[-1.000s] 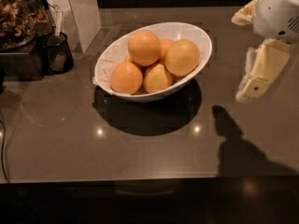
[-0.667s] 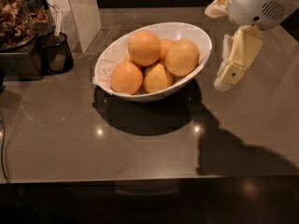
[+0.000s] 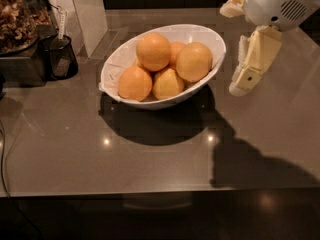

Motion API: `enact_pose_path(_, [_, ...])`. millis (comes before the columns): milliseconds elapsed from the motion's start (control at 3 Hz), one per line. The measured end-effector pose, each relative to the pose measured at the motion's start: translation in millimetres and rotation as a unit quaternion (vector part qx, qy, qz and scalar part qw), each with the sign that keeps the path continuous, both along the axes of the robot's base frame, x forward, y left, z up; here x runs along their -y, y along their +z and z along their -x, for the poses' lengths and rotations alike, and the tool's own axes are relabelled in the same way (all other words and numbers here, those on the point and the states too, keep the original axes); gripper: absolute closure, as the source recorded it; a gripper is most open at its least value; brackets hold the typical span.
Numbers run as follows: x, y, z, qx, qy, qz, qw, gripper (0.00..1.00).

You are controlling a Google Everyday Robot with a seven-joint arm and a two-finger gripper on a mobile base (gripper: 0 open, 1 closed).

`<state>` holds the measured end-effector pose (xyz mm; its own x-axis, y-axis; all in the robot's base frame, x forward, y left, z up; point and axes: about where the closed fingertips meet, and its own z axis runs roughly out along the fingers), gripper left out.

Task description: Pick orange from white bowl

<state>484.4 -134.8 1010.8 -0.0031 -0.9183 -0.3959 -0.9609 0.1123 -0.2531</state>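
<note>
So the gripper (image 3: 231,49) hangs just off one end of the white bowl (image 3: 116,69), well above the desk (image 3: 150,169). The jaws look spread apart with nothing between them; one points down at the desk and the other sits higher up by the white wrist housing.

I'd go for the nearest orange (image 3: 194,61). It's right beside the jaws, riding high in the bowl and tucked against the rim on their side. The other oranges (image 3: 135,83) are piled beyond it, farther from the jaws, and they're touching each other.

To do this bit well, I'd bring the jaws over the rim first rather than pushing in sideways, because a low jaw could shove the bowl wall. Then drop down so the jaws straddle the orange's widest part, squeeze gently, and lift straight up so the neighbours don't roll.

Orientation-wise, the orange is basically round, so there's no real long axis to line up with, and I can't make out a stem end. The bowl is the oval one. Its long axis runs on a diagonal from the end by the jaws away to the far end, roughly toward the black mesh cup (image 3: 59,56). I reckon closing across that diagonal gives more room than closing along it.
</note>
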Motion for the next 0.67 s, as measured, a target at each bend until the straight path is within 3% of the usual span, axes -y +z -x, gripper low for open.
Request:
enact_pose_path(333, [-24,4,-26,-0.005,0.038,-0.009,0.9992,0.00])
enact_pose_path(667, [-70,17,-76,0.000,0.093,-0.031,0.9952,0.00])
